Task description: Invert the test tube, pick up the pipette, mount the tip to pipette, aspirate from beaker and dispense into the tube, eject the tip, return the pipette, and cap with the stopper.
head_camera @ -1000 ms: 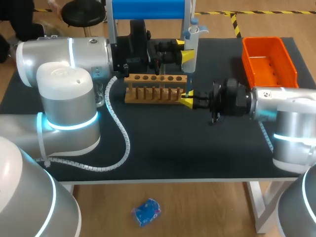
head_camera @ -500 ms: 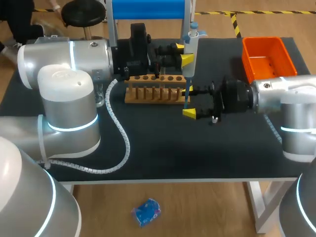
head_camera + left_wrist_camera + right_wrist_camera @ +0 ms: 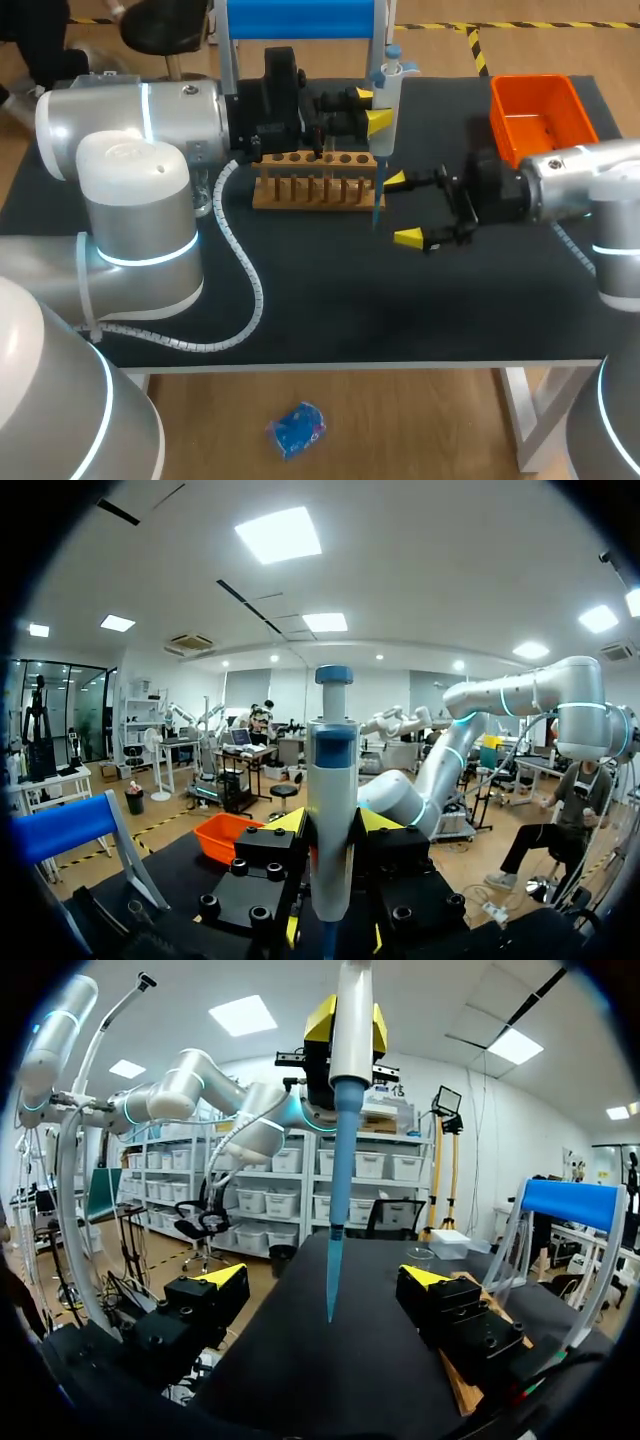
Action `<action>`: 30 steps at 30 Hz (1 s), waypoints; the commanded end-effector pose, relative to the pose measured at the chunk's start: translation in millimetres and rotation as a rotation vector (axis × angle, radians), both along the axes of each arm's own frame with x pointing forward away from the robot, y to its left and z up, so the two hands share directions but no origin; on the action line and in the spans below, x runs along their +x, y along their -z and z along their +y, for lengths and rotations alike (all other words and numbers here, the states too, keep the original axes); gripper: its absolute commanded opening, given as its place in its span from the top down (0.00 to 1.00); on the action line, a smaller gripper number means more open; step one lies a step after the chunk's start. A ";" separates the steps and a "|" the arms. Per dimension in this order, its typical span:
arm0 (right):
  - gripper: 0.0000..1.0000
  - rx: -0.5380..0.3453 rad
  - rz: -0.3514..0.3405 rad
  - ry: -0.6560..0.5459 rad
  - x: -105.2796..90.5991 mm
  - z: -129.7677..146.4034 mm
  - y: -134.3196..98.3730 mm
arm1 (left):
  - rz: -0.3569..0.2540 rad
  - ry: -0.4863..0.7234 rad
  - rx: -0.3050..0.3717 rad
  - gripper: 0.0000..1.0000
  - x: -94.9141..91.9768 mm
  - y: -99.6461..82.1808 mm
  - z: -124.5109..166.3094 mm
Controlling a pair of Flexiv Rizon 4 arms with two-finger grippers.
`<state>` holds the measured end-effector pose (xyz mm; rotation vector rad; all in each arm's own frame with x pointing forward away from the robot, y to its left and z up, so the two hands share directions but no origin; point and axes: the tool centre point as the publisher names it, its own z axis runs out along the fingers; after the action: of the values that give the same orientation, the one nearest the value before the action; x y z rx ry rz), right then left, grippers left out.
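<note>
Hanging upright in left gripper (image 3: 372, 108): pipette (image 3: 385, 95), clamped at the barrel btwn both yellow tips, long axis vertical, plunger end up.
- Blue tip (image 3: 378, 195): mounted, pointing straight down at table (image 3: 330, 290). End looks clear of the surface, just beside right end of wooden rack (image 3: 315, 180).
- Right gripper (image 3: 402, 209): fingers wide apart, nothing held. It sits just right of the blue tip, not touching. In right wrist view the tip hangs ahead of it, roughly on its centre line.
- Clear vessel (image 3: 420, 1253): prob. the beaker, far along the table past the rack, towards left arm's side.
- Orange bin (image 3: 545, 120): back right of table, well apart.
- Judgement: tip-mount step looks done and aspirate is next. Left arm has the pipette, so it must carry it sideways to the vessel, keeping the axis vertical.
</note>
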<state>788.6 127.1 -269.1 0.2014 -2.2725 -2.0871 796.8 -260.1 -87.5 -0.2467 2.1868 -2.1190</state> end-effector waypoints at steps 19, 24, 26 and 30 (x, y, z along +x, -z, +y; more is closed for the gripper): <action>0.00 0.001 0.000 -0.005 -0.4 -3.9 -0.1 | -0.061 -0.172 0.041 1.00 0.9 -9.2 92.3; 0.00 0.001 0.000 -0.005 -0.4 -3.9 -0.1 | -0.064 -0.212 0.039 1.00 2.8 -10.6 109.4; 0.00 0.001 0.000 -0.005 -0.4 -3.9 -0.1 | -0.064 -0.212 0.039 1.00 2.8 -10.6 109.4; 0.00 0.001 0.000 -0.005 -0.4 -3.9 -0.1 | -0.064 -0.212 0.039 1.00 2.8 -10.6 109.4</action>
<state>788.7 124.0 -269.4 0.2065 -2.2671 -2.0870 805.6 -164.5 -77.5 -0.3925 2.0601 -1.9367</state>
